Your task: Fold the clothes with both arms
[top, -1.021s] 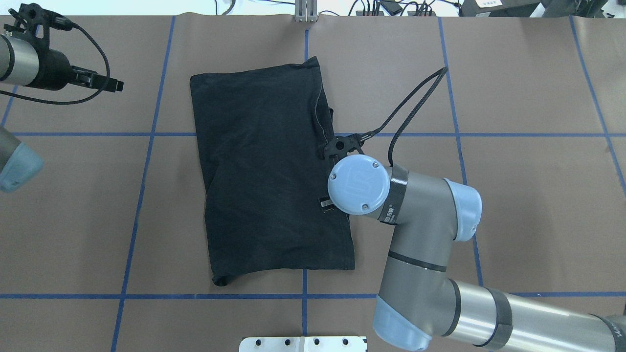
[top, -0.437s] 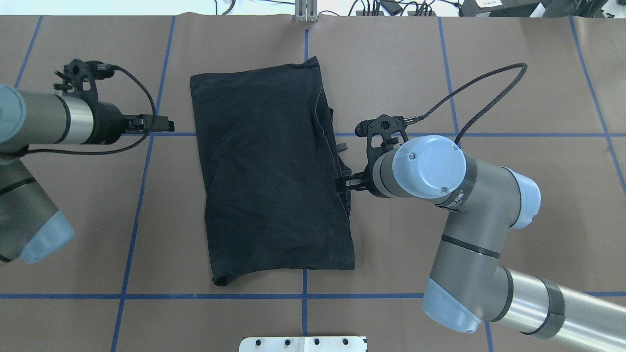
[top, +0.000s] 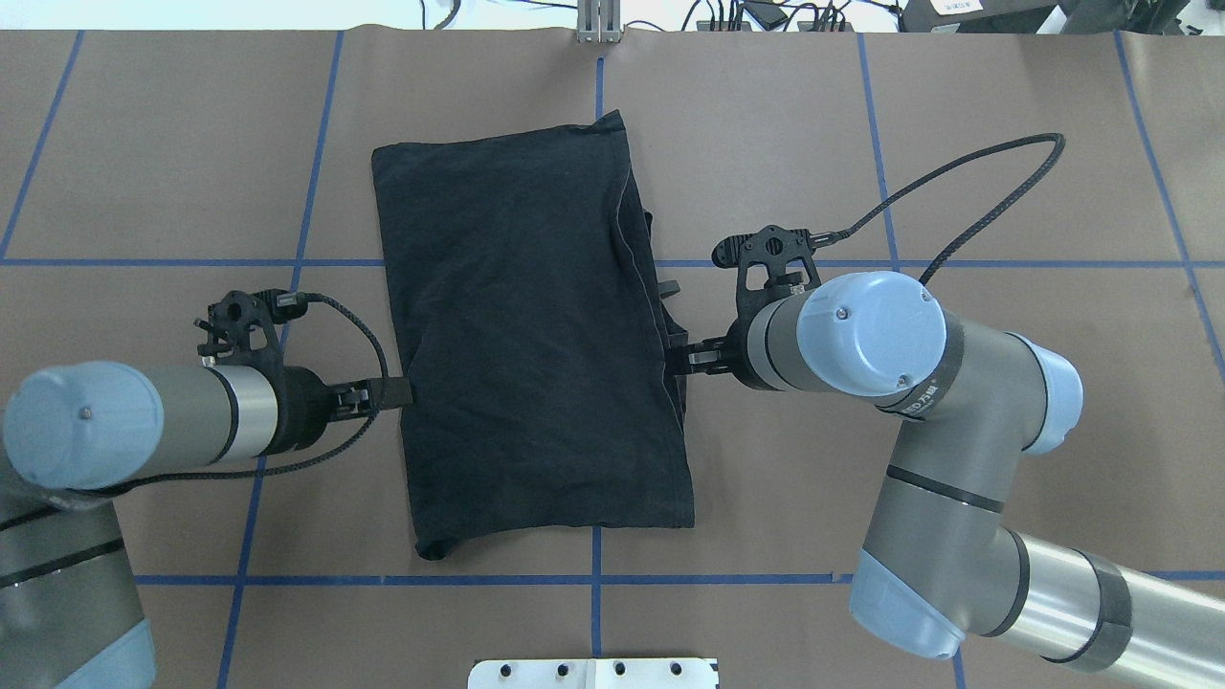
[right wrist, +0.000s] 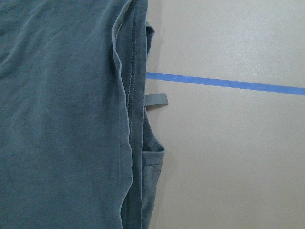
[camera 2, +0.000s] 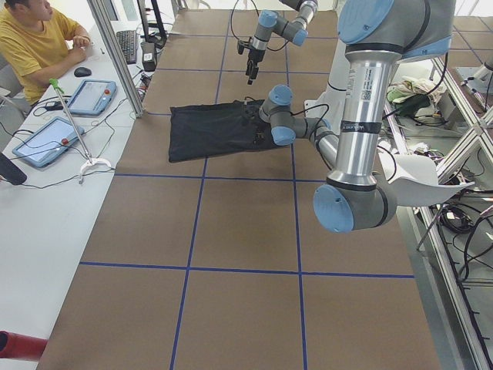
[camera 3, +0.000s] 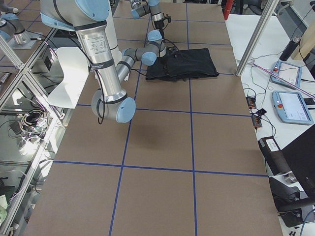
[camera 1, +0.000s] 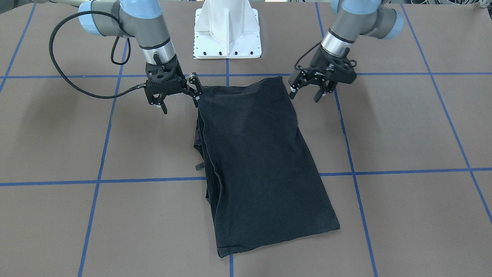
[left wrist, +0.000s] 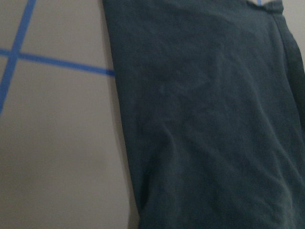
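You are looking at a brown table [top: 957,431] crossed by blue tape lines [top: 890,263], with wide stretches of it spreading out on both sides of the black T-shirt [top: 526,335]. The shirt is lying in the middle, folded into a long rectangle. Its edge on the robot's left is running as one smooth line. The opposite edge is showing stacked hems and a small tab [right wrist: 156,100] poking out. The left gripper [top: 397,392] is hovering right at the left edge, fingers spread and holding nothing. The right gripper [top: 675,362] is sitting at the right edge across from it, fingers likewise parted. Neither is touching the cloth.
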{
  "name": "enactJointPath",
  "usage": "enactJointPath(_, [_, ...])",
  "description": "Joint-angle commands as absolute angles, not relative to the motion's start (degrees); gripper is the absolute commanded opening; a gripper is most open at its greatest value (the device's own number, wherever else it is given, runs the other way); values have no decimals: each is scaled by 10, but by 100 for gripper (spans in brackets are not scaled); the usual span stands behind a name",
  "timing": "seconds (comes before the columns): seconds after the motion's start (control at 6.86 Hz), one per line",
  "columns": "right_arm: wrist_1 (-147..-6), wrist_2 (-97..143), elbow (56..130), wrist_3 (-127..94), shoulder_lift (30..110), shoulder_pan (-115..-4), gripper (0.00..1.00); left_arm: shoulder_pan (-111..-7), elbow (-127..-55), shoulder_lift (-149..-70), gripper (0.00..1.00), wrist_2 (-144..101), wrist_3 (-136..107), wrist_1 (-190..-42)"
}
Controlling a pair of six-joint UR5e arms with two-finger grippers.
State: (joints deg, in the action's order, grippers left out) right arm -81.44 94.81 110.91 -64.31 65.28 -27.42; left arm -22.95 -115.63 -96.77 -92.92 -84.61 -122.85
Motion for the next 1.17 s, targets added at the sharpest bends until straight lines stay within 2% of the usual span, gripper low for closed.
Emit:
enactJointPath(0.0, [-814, 946, 1110, -643, 655, -274, 100, -143, -1165, -961, 100, -892, -904, -1219])
enactJointPath(0.29, [-813, 945, 1110, -643, 654, -273, 100, -106, -1155, -966, 96, -851, -942, -1218])
enactJointPath(0.44, [-813, 945, 1110, -643, 654, -273, 100, -105, -1149, -968, 84, -851, -942, -1218])
enactJointPath(0.73, [-813, 945, 1110, -643, 654, -272, 100, -103, -1119, -984, 82, -851, -942, -1218])
enactJointPath(1.02, [-813, 945, 1110, -643, 654, -273, 100, -97, -1120, -988, 82, -851, -942, -1219])
